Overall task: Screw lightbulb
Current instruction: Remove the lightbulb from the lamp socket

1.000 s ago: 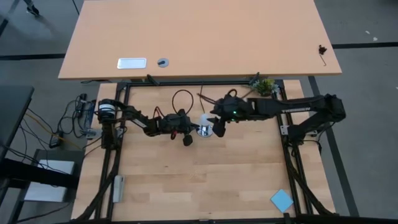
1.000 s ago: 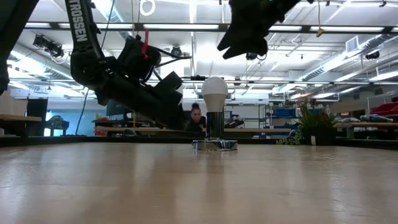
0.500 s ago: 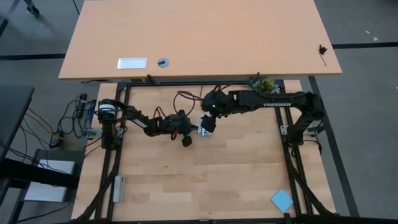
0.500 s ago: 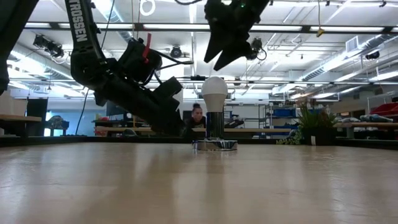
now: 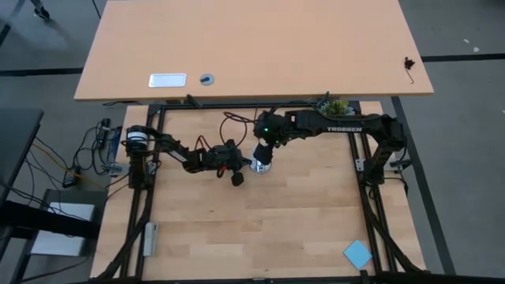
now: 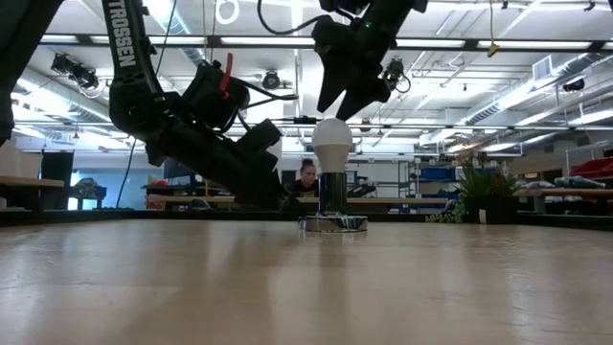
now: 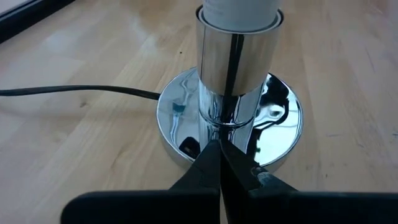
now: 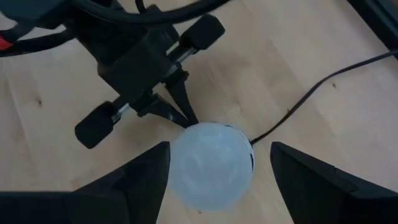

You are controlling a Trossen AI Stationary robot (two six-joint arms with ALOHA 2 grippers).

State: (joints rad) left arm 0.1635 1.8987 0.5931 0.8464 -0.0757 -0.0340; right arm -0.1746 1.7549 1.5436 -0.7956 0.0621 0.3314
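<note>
The lightbulb [image 6: 332, 144] stands upright in the shiny socket [image 6: 331, 222] mid-worktop [image 5: 268, 229]. The left gripper [image 7: 219, 163], fingers pressed together, touches the socket's base. Directly above the bulb, the right gripper [image 8: 217, 165] hovers with fingers spread apart.

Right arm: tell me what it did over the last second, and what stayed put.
The right gripper swung in from the right and came down until it is over the lightbulb, its fingers opening to either side of the bulb without gripping it. The left gripper stayed shut low against the silver socket base; bulb, base and its black cord did not move.
</note>
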